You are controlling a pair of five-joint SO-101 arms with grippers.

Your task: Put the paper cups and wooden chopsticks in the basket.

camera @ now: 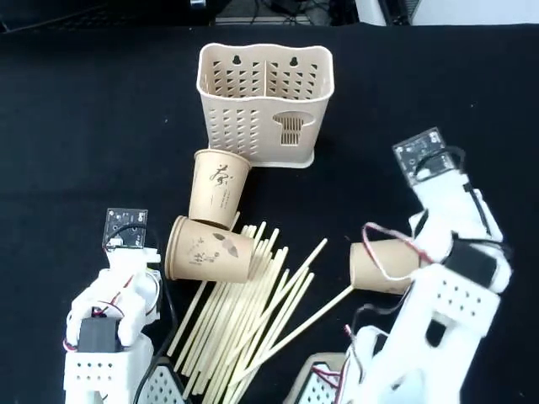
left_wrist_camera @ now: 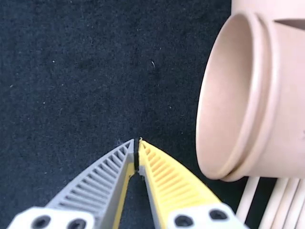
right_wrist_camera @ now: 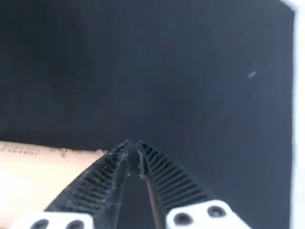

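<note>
Paper cups (camera: 210, 248) lie on the bench near the basket (camera: 244, 118), one resting across the wooden chopsticks (camera: 244, 324). Cups are probably light and crushable, so grip the rim gently; chopsticks are stiff and thin, so take them mid-length. Left pincer (left_wrist_camera: 138, 142) and right pincer (right_wrist_camera: 134, 143) both have tips together, holding nothing.

Right-side cup (camera: 375, 265): far end hidden behind the right arm (camera: 455, 295); cut off at the frame edge in the right wrist view.
Chopsticks (camera: 244, 311): some upper ends hidden under the lying cup (camera: 209, 249); lower ends cut by the bottom edge.
Lying cup: body cut off, left wrist view.
</note>
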